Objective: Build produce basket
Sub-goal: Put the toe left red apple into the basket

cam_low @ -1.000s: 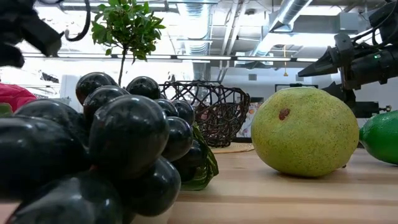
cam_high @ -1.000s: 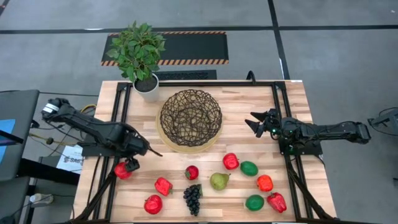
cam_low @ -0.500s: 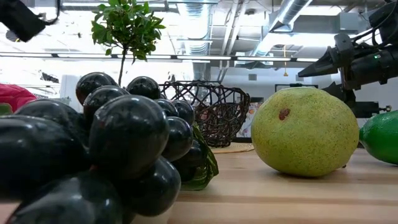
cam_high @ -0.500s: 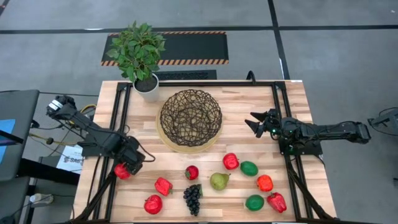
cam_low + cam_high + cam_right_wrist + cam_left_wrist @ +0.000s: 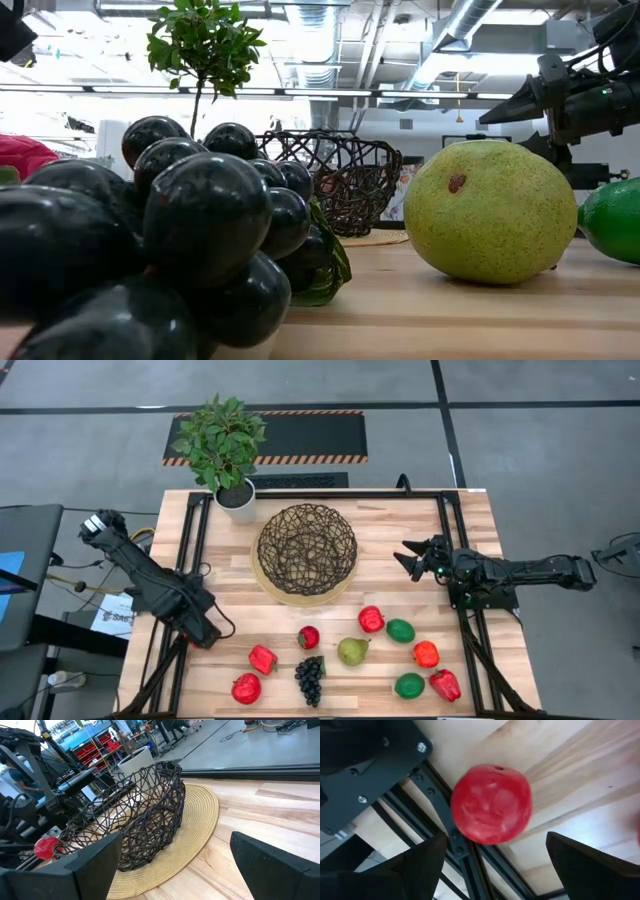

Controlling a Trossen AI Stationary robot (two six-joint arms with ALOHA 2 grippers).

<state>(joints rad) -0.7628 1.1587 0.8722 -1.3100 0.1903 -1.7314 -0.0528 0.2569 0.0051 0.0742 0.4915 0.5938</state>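
Note:
The woven dark-brown basket (image 5: 305, 550) (image 5: 140, 820) sits on its tan base at the table's far middle. The produce lies in a loose row along the near edge: a pear (image 5: 351, 651) (image 5: 490, 210), a grape bunch (image 5: 309, 678) (image 5: 160, 240), limes and red and orange pieces. My left gripper (image 5: 203, 633) (image 5: 496, 836) is open and points down over a round red fruit (image 5: 491, 804) at the table's left edge; its fingers stand on either side without touching. The fruit rests partly on the black rail. My right gripper (image 5: 405, 554) (image 5: 175, 845) hovers open to the right of the basket.
A potted green plant (image 5: 225, 445) stands at the far left corner beside the basket. Black frame rails (image 5: 195, 560) run along the table's left and right sides. Bare wood lies between the basket and the row of fruit.
My left gripper has moved toward the near edge and slightly left, tipping from a downward slant to pointing nearly straight down over the red fruit, which it now covers in the high view. The fruit has not moved. The right arm has kept still.

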